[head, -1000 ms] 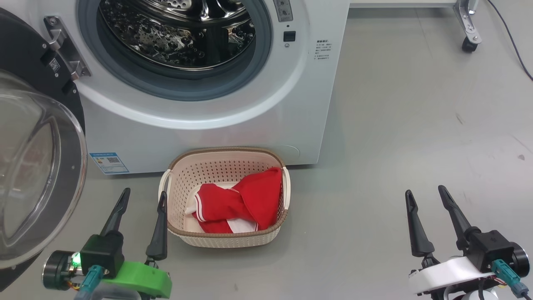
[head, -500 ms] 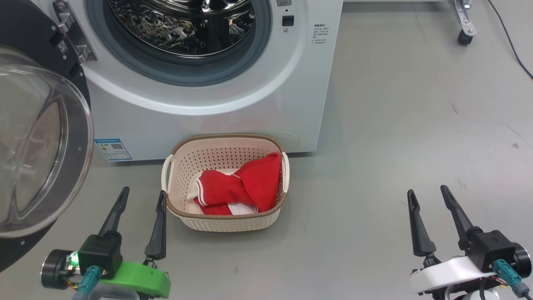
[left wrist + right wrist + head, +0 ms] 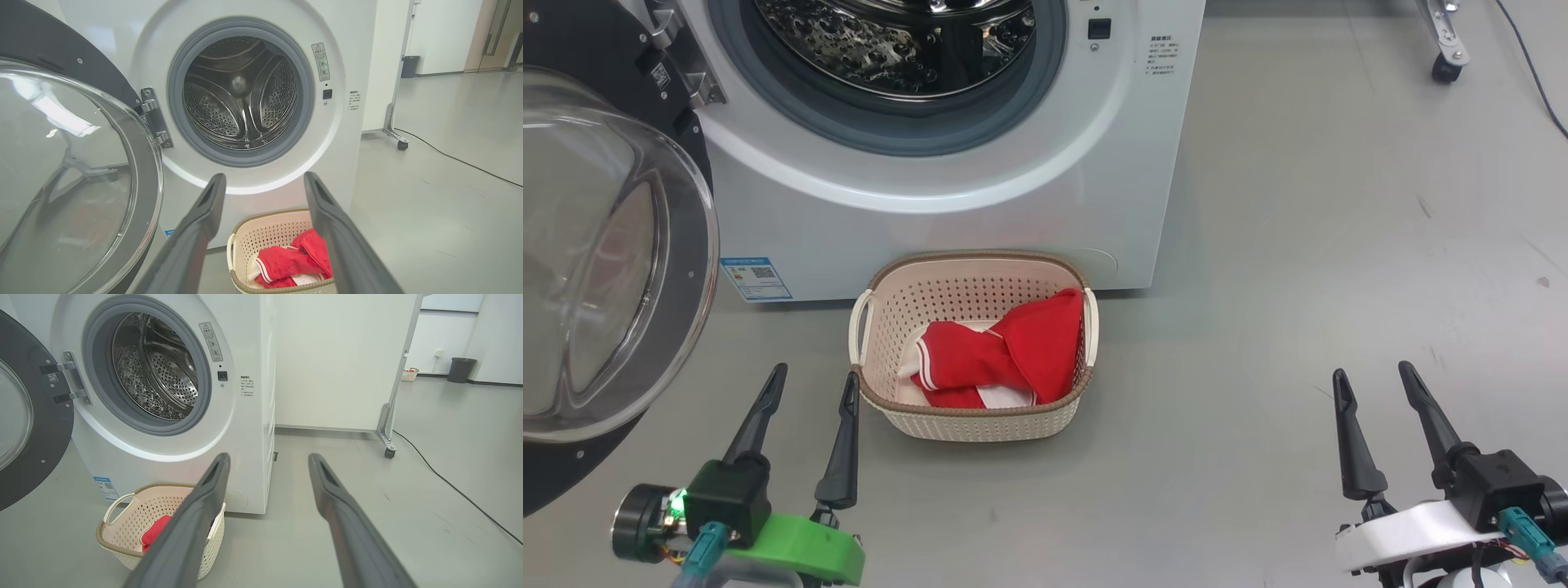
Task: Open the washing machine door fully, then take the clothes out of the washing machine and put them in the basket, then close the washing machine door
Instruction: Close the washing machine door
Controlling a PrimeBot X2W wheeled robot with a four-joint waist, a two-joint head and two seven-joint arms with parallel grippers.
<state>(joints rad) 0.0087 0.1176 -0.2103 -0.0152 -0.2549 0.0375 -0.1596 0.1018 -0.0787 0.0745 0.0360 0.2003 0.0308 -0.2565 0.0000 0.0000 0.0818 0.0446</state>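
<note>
Clothes (image 3: 1001, 359) lie inside the basket (image 3: 980, 426), a red heap with white striped trim, bunched toward the basket's right half. The basket sits on the grey floor (image 3: 1258, 286). Straight behind it I see the washing machine (image 3: 947, 220), very close (touching or not, can't tell). Above and behind the basket, the drum (image 3: 241, 94) shows steel paddles and holes, with the grey gasket (image 3: 304, 102) ringing it. The washing machine door (image 3: 605, 245) hangs swung wide, left of the basket, glass bowl bulging outward. A blue label (image 3: 756, 279) is on the machine front, behind-left of the basket. My left gripper (image 3: 815, 372) hovers just left of the basket, its nearer finger close beside the rim, jaws spread and released. My right gripper (image 3: 1373, 370) is well right of the basket over bare floor, jaws spread too, holding nothing. A caster (image 3: 1445, 69) and a cable (image 3: 1535, 73) are far back-right of the basket.
</note>
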